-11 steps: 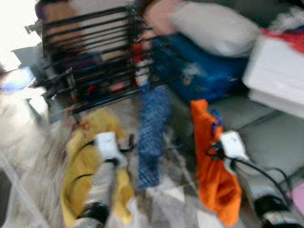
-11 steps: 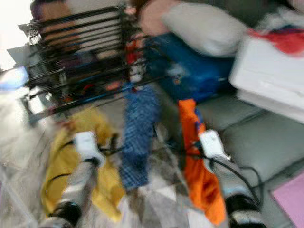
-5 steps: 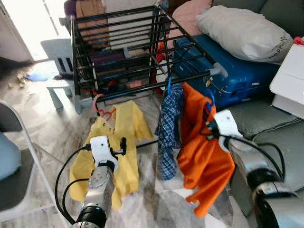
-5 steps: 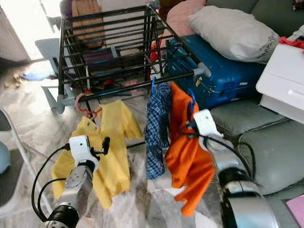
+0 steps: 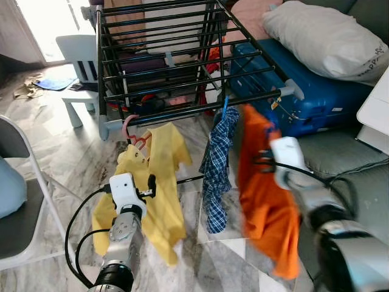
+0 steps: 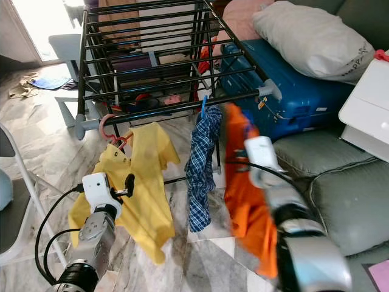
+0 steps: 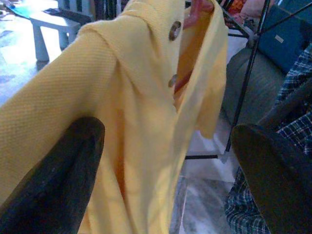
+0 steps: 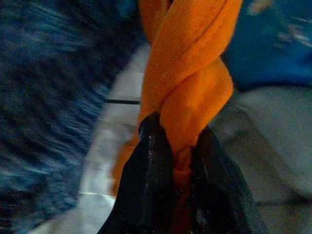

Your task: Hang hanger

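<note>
Left gripper [image 7: 165,161] hangs spread wide with nothing in it, its black fingers [image 7: 53,175] flanking the yellow shirt [image 5: 152,182], which dangles from a pink hanger [image 5: 129,129] hooked on the front rail of the black drying rack [image 5: 182,61]. Beside it a blue plaid garment [image 5: 216,164] hangs from a blue hook on the same rail. On my right, the right gripper [image 8: 178,161] is clenched on a twisted fold of the orange shirt [image 5: 264,194], carried just right of the plaid piece and below the rail — not yet hung, as far as I can judge. Motion blur hides its hanger and whichever way the hook faces. The shirt's long axis runs straight down, hem toward the tiled floor [image 5: 61,152].

My read: the load is light and limp — cloth will swing and could slide through the pinch. A grip up by the collar, close to the stiff hanger, should steer better than bunched fabric.
</note>
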Controlling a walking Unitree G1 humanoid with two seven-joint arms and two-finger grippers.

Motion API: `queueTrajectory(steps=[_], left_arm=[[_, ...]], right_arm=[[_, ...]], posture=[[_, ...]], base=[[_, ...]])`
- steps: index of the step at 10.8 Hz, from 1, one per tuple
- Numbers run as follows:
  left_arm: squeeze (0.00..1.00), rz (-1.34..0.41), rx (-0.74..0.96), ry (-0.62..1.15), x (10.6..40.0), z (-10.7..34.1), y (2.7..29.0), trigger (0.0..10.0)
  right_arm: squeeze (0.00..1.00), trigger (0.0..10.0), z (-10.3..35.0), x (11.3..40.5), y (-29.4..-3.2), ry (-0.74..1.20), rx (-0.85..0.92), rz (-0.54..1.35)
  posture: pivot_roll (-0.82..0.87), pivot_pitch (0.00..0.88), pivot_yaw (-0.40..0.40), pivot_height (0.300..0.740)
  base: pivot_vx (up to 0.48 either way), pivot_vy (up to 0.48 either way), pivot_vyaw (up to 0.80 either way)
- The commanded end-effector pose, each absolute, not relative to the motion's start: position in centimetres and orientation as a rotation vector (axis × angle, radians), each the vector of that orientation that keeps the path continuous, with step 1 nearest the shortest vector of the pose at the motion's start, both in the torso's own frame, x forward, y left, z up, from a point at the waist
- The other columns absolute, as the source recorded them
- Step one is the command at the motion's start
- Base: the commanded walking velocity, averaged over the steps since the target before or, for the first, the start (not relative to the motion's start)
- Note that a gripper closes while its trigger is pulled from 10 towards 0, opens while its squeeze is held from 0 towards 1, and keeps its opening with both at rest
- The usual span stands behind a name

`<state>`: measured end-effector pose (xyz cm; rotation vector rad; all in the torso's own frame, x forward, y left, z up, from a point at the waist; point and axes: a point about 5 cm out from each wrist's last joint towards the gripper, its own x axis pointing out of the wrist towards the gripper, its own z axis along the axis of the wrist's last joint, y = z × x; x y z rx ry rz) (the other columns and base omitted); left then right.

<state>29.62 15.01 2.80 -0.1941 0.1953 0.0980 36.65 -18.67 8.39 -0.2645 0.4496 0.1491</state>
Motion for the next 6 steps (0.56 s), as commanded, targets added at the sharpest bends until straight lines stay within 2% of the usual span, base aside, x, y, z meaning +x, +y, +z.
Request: queueTrajectory(steps=[1,4,5,6], left_arm=[[0.0,0.103,-0.176,0.189,29.6,3.0,15.4,10.0],[0.0,0.101,-0.172,0.187,29.6,3.0,15.3,10.0],[0.0,0.097,-0.171,0.187,29.6,3.0,15.2,10.0],[0.0,0.091,-0.172,0.191,29.5,3.0,15.1,10.0]], right_arm=[[0.0,10.0,9.7,37.6,-14.8,0.391,-0.222,0.312],[0.0,10.0,7.9,36.1,-10.3,0.424,-0.213,0.545],[0.0,10.0,7.1,35.6,-10.2,0.444,-0.222,0.554],[0.0,10.0,6.8,35.6,-11.5,0.449,-0.242,0.489]], posture=[[-0.16,0.0,0.033,0.74],[-0.16,0.0,0.035,0.74],[-0.16,0.0,0.038,0.74],[-0.17,0.0,0.042,0.74]], base=[[0.0,0.0,0.0],[0.0,0.0,0.0],[0.0,0.0,0.0],[0.0,0.0,0.0]])
